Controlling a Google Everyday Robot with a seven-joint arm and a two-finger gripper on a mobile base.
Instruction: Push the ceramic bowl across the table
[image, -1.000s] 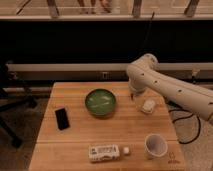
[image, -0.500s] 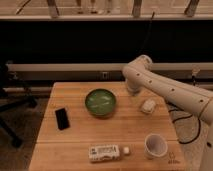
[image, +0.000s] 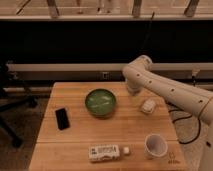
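Currently on view, itemised with the ceramic bowl as dial centre.

1. Table (image: 75, 142): rectangular, light-brown plank top, long edges running left to right.
2. Ceramic bowl (image: 100, 102): round, glossy green, darker rim. Upright on the table, a little toward 12 o'clock of the top's middle. Nothing touches it.
3. Gripper (image: 133, 90): at the bowl's 2 o'clock, low over the far part of the table, near the bowl but apart from it. It hangs at the end of the white arm (image: 172, 91), which enters from 3 o'clock and bends downward at its joint. Open or closed: cannot tell, since the arm's last link covers it.
4. Small white object (image: 148, 105): at 3 o'clock, on the table just below the arm; kind unclear.
5. White cup (image: 155, 145): at 4 o'clock, upright near the table's front right corner, well apart from the bowl.
6. Bottle (image: 105, 151): at 6 o'clock, lying on its side along the front edge, white cap pointing right.
7. Black phone (image: 62, 118): at 8 o'clock, flat on the table.
8. Dark chair (image: 10, 107): at 9 o'clock, off the table.
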